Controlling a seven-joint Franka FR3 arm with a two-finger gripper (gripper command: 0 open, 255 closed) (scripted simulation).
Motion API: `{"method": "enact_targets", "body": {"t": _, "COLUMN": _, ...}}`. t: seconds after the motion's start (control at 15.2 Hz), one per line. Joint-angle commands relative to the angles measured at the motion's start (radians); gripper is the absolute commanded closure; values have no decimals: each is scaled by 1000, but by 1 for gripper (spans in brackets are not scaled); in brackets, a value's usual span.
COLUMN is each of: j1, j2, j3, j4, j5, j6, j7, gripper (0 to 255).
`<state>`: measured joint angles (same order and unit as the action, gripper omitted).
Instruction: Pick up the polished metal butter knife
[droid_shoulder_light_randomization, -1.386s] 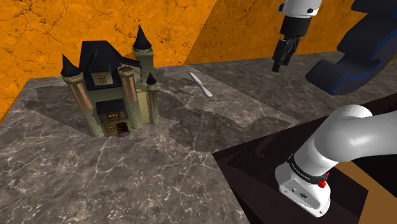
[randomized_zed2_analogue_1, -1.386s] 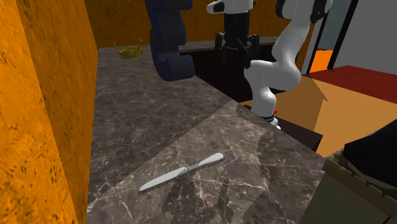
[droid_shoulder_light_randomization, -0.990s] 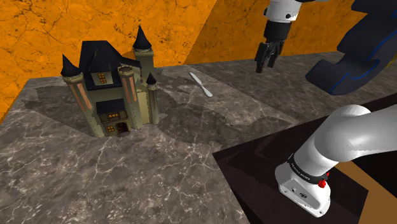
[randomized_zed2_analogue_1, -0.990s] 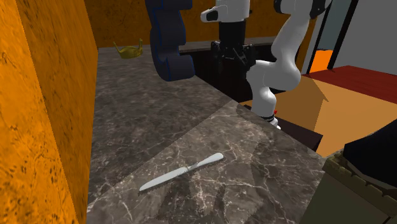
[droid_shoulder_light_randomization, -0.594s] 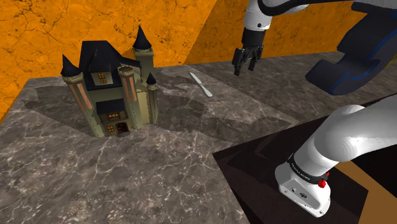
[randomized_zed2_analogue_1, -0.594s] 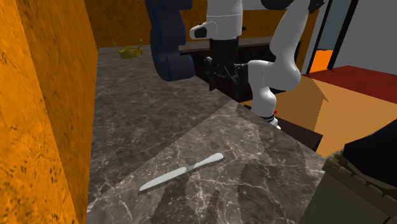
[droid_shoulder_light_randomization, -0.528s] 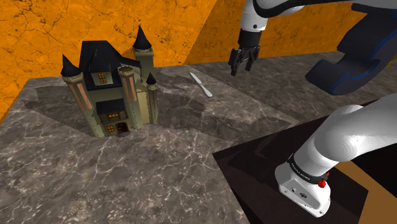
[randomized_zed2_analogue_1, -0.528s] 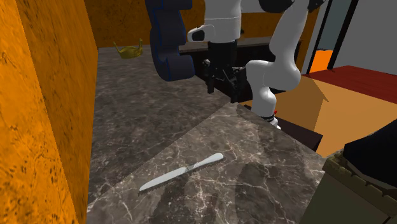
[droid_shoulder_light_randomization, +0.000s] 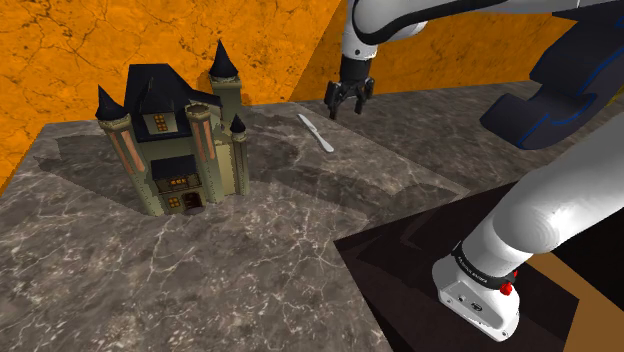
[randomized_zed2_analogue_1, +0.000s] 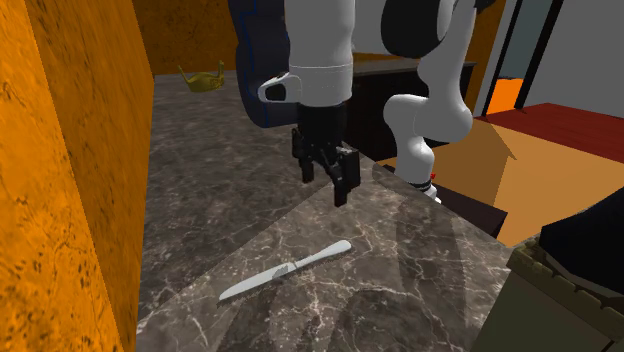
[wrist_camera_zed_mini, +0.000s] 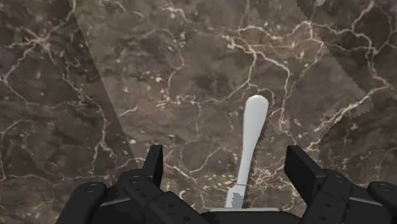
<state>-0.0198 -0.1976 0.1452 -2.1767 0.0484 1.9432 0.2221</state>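
Shoulder, second exterior and wrist views of one moment. We see the butter knife lying flat on the dark marble surface, close to where it meets the orange wall; it sits to the shoulder view's right of the toy castle and apart from it. In the second exterior view the knife lies with bare marble on every side, the wall to that view's left. The pincer hangs above the surface just to the shoulder view's right of the knife, touching nothing. In the wrist view its fingers stand spread wide, and the knife's pale handle runs away from the pincer in the gap, clear of both. A dark blue shape stands behind the arm, well apart from the knife. Compared with 1.4 s ago, the pincer has travelled toward the knife and lower; knife and castle have kept their places.
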Motion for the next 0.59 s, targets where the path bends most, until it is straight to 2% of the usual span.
{"method": "enact_targets", "body": {"t": 0.0, "j1": 1, "j2": 81, "j3": 13, "j4": 53, "j5": -10, "j6": 37, "j7": 45, "gripper": 0}}
{"method": "enact_targets", "body": {"t": 0.4, "j1": 6, "j2": 306, "j3": 22, "j4": 238, "j5": -55, "j6": 100, "j7": 155, "gripper": 0}}
{"method": "enact_targets", "body": {"t": 0.53, "j1": 8, "j2": 328, "j3": 21, "j4": 246, "j5": -59, "j6": 115, "j7": 164, "gripper": 0}}
